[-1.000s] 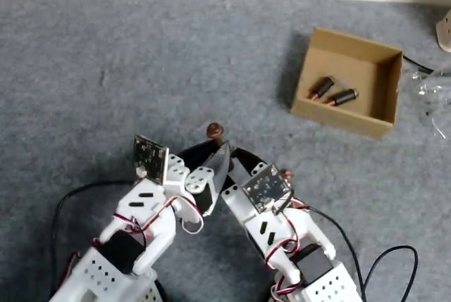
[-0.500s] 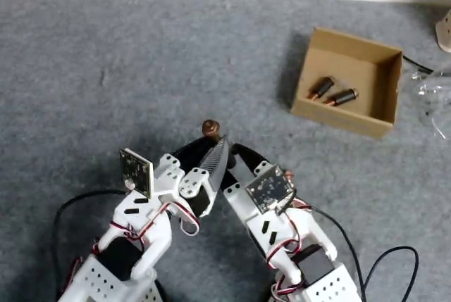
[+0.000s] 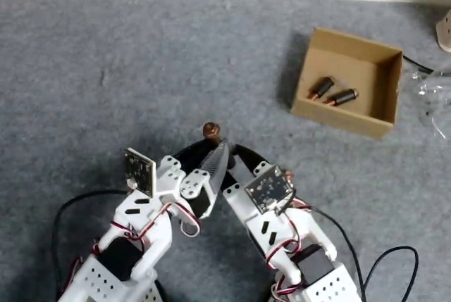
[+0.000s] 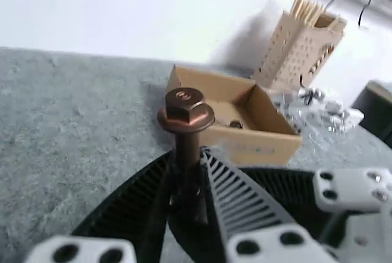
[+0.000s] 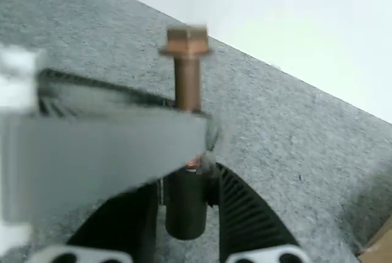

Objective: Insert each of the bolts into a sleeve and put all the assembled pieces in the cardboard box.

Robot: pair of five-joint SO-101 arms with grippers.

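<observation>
High view: on the grey table (image 3: 106, 70) the two arms meet tip to tip at the near middle, and the cardboard box (image 3: 343, 123) sits well apart toward the far right. The left gripper (image 4: 187, 156) is clenched on the shank of the bolt (image 4: 185, 113), whose long axis stands upright with the hex head on top. The right gripper (image 5: 185, 180) grasps the dark sleeve (image 5: 185, 208) directly beneath it, also upright, so bolt and sleeve share one line. A finger of the left gripper crosses in front and hides how deep the bolt sits. The coming move, I judge, is a straight push down along that axis. The right arm is the nearer to the box. Count: one box, two assembled pieces (image 3: 320, 89) lying side by side in it, one sleeve, one bolt in hand. A coppery speck (image 3: 286, 174) beside the right arm may be another bolt; I cannot tell.
</observation>
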